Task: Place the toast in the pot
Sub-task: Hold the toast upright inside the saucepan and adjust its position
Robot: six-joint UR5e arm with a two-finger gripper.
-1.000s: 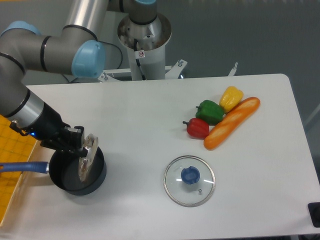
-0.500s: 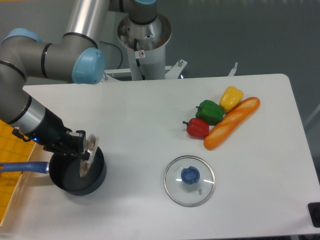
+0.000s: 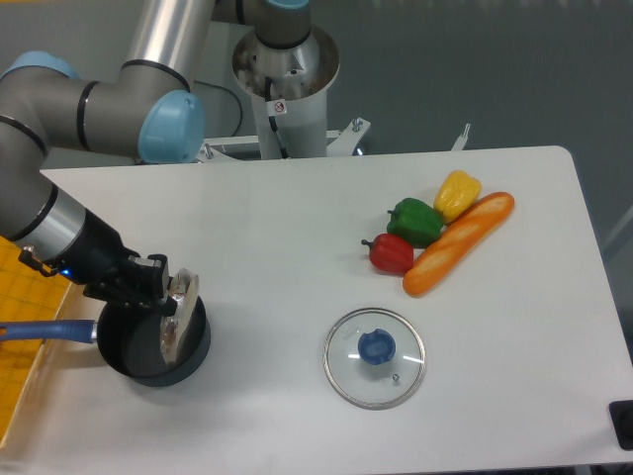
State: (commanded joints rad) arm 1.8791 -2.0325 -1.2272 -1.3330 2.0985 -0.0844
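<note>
The pot (image 3: 148, 346) is a small black saucepan at the table's front left, its blue handle (image 3: 45, 331) pointing left. My gripper (image 3: 178, 297) hangs over the pot's back rim, coming in from the left. The toast (image 3: 170, 332) is a thin tan slice held on edge between the fingers. It hangs down inside the pot near the right wall, and its lower end shows inside the pot.
A round glass lid with a blue knob (image 3: 375, 357) lies front centre. At the right are a red pepper (image 3: 391, 253), a green pepper (image 3: 414, 220), a yellow pepper (image 3: 457, 193) and an orange baguette (image 3: 458, 243). A yellow mat (image 3: 22, 307) lies at the left edge.
The gripper drifted slightly right and down, then back left and up over the pot. The toast moved with it and stayed inside the pot.
</note>
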